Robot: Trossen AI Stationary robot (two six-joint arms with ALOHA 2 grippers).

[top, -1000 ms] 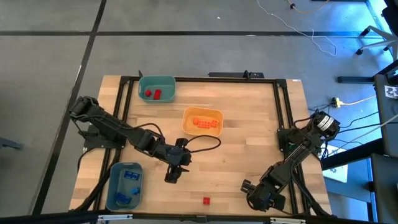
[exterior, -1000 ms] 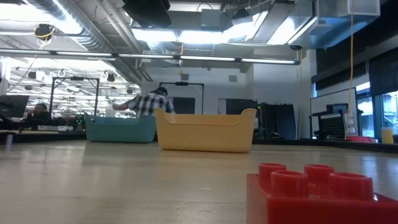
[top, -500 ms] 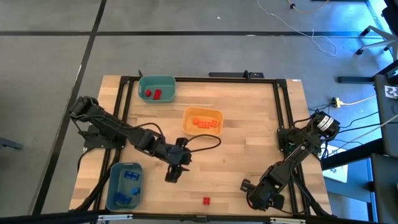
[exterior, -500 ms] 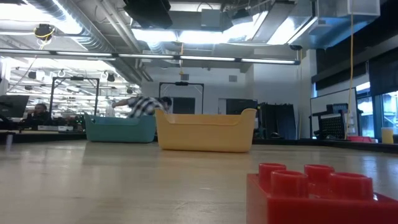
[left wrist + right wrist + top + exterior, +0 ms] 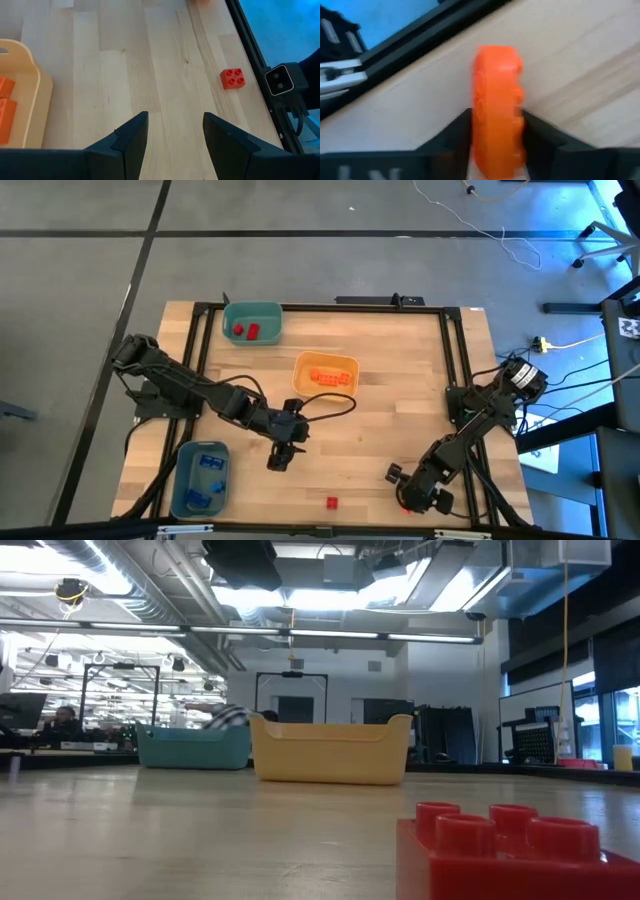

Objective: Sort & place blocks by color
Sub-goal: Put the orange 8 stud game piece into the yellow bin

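The right gripper (image 5: 496, 131) sits at the table's (image 5: 400, 390) near right corner, fingers clamped on an orange block (image 5: 497, 130). The left gripper (image 5: 175, 135) hovers mid-table, fingers apart — a red block (image 5: 331, 502) lies near the front edge.

Teal bin (image 5: 252, 321), yellow-orange bin (image 5: 325, 374), blue bin (image 5: 201, 478)

A pale butcher-block wooden desk (image 5: 400, 395) with a black frame along its edges is carrying three bins. A teal bin (image 5: 252, 311) is sitting at the far edge, a yellow-orange bin (image 5: 326, 364) is resting near the middle, and a blue bin (image 5: 200, 502) is standing at the near left corner. A single red block (image 5: 331, 502) is lying studs-up directly on the wood near the front edge, well apart from all the bins.
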